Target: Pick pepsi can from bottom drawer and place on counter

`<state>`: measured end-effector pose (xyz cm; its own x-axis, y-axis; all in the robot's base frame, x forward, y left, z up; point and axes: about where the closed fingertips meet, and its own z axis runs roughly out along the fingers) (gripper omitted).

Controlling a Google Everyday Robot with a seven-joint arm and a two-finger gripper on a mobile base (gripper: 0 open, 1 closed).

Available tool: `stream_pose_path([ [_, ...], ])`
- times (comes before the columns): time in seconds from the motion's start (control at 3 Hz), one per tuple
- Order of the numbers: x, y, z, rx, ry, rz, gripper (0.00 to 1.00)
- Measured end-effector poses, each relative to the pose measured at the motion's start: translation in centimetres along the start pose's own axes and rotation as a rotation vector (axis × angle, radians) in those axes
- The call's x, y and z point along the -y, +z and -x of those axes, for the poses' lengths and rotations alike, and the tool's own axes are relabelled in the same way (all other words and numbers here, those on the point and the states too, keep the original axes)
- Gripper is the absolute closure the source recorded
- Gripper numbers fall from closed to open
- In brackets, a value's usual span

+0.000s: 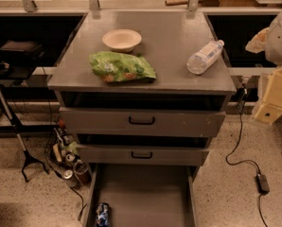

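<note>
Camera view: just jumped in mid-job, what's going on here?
The robot has not taken hold of anything yet. The pepsi can sits untouched in the front left corner of the open bottom drawer. The gripper is at the right edge of the view, beside the cabinet and far from the can. The counter holds a bowl, a green bag and a water bottle lying on its side.
</note>
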<state>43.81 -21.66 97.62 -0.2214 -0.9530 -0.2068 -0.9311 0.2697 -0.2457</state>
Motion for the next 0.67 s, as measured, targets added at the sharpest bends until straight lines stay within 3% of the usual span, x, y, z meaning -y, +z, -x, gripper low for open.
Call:
stream_pose_path([
  [0.67, 0.13, -0.06, 0.17, 0.003, -0.011, -0.003, 0.0],
])
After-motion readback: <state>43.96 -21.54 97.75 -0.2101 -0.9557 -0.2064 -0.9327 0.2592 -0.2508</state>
